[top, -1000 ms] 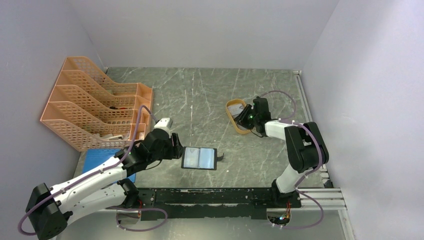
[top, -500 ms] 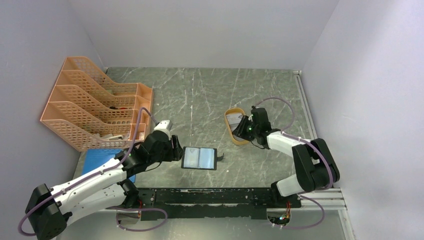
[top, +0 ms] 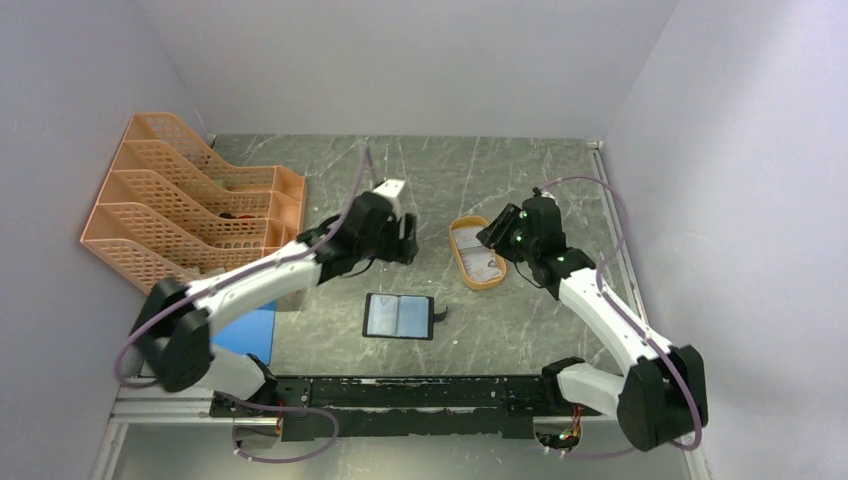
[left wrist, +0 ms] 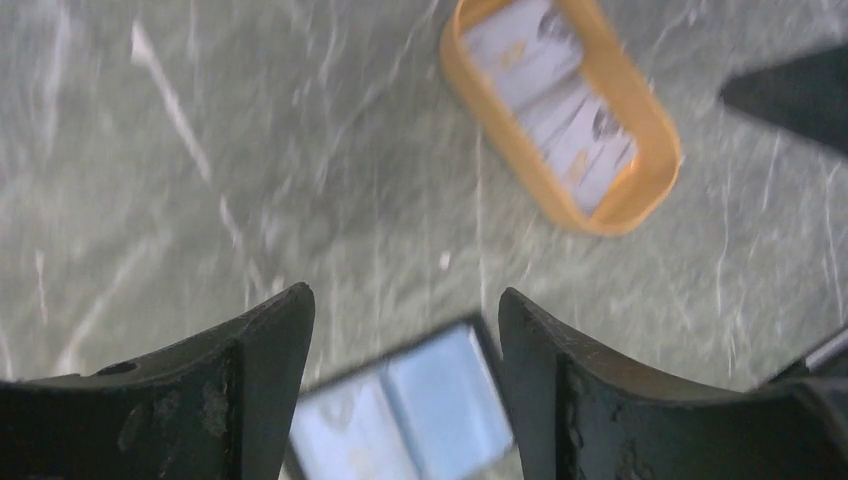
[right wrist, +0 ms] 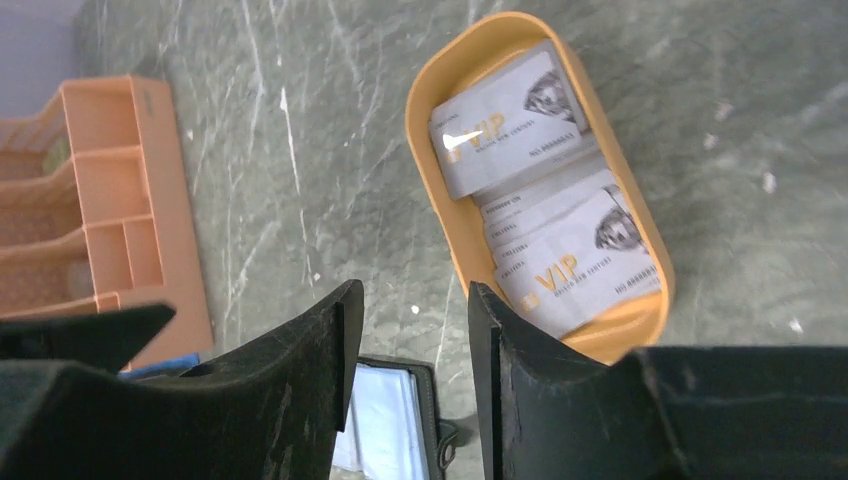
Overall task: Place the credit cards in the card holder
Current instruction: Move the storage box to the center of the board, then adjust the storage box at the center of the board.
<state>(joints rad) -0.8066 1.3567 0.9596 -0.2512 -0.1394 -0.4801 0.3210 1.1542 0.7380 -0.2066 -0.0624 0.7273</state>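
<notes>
Inside the orange oval tray, the credit cards lie overlapped. Thin, stiff and slick, they would likely need pinching by an exposed edge. Nearer the arm bases, the card holder lies open on the marbled grey worktop. The left end effector and the right end effector both hang released and empty, between plain pale walls.

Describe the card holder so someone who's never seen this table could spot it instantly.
On the grey marbled table, look near its front edge, about midway across. The card holder lies open and flat there. Its black cover and shiny bluish pockets set it apart from the orange oval tray of credit cards behind it.
</notes>
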